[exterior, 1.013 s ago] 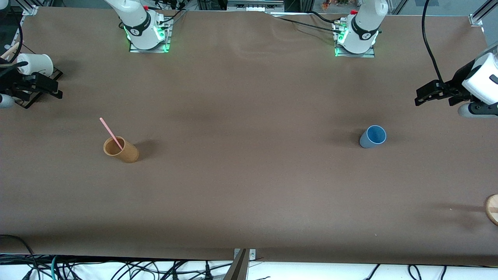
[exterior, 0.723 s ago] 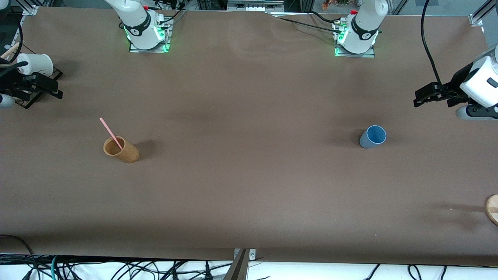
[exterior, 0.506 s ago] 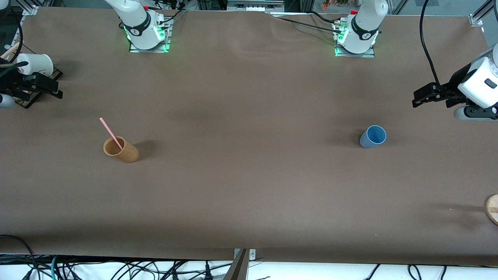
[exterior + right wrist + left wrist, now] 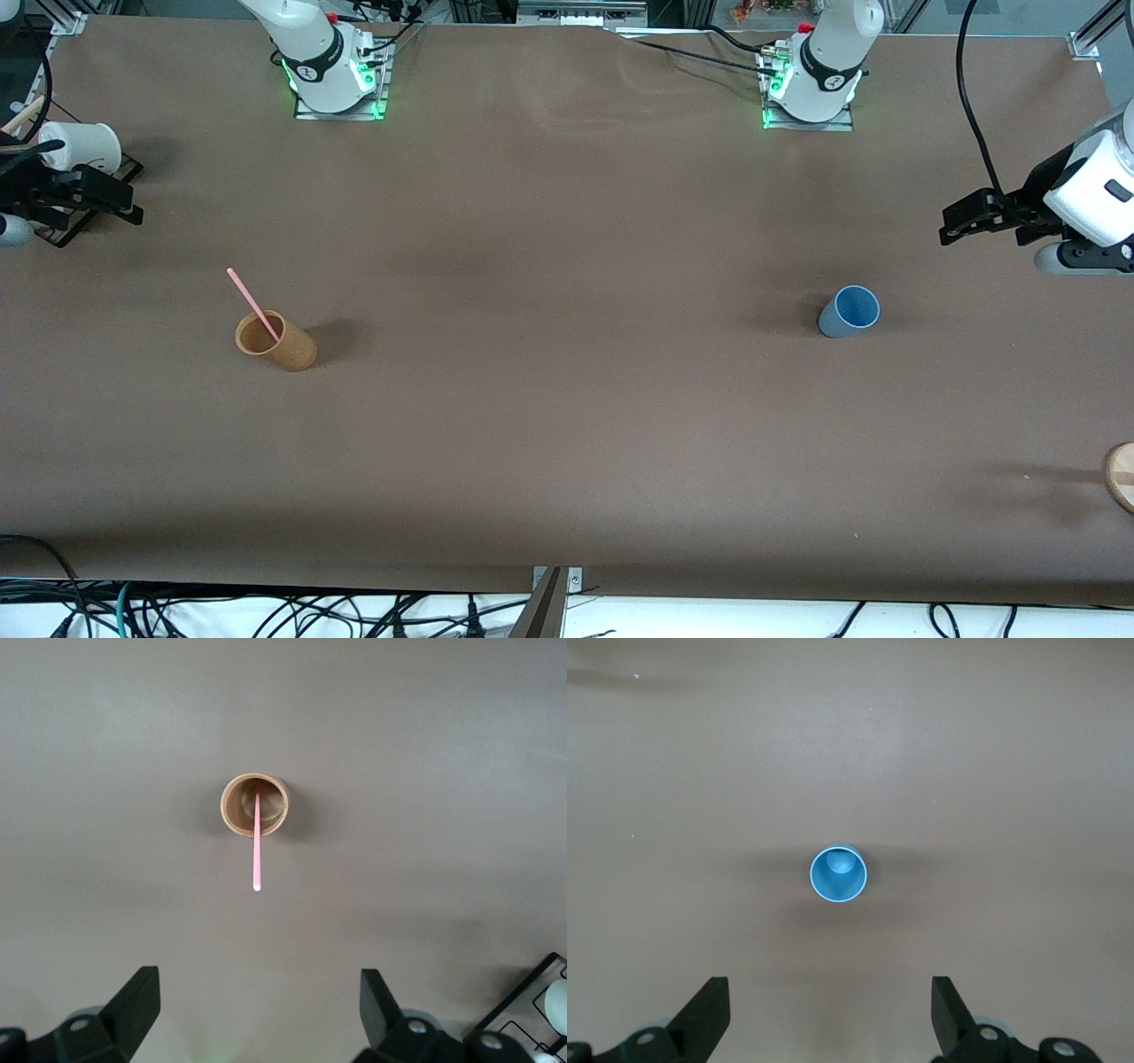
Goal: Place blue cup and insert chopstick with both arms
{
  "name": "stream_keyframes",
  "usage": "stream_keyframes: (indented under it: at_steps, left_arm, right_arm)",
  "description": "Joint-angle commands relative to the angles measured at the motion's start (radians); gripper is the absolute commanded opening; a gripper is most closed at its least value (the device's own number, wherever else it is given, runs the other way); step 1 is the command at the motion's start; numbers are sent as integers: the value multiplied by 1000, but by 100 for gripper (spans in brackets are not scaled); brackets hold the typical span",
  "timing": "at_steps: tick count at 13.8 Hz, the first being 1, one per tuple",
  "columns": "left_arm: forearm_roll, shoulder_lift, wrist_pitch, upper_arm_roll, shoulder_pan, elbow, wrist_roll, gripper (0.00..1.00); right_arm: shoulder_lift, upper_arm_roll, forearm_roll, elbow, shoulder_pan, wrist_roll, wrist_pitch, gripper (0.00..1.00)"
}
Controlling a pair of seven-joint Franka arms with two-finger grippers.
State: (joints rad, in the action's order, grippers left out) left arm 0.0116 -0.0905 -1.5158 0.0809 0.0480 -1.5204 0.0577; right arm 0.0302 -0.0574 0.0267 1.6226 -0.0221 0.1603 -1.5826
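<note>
Starting out, I judge: blue cup (image 4: 849, 312) untouched mid-right of the frame, chopstick (image 4: 253, 304) in the tan cup (image 4: 275, 341) mid-left; left gripper (image 4: 973, 217) and right gripper (image 4: 97, 199) both spread, empty.

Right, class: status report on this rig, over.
Left hand and right hand open, raised at table ends. Blue cup upright, empty; chopstick in tan cup.

We hold our left gripper (image 4: 961, 221) at the right edge of the frame, raised, jaws spread wide and empty. Our right gripper (image 4: 111, 204) sits at the left edge, likewise wide apart and empty.
</note>
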Motion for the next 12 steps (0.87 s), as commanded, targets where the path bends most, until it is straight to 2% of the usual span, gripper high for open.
stream_keyframes:
  at_steps: [1, 12]
  left_arm:
    - [19, -8, 0, -1, 4, 17, -10, 100]
    - [19, -8, 2, 0, -5, 17, -10, 100]
  right_arm:
    - [-15, 8, 2, 13, -7, 7, 3, 100]
    - [-15, 7, 4, 14, -7, 7, 7, 100]
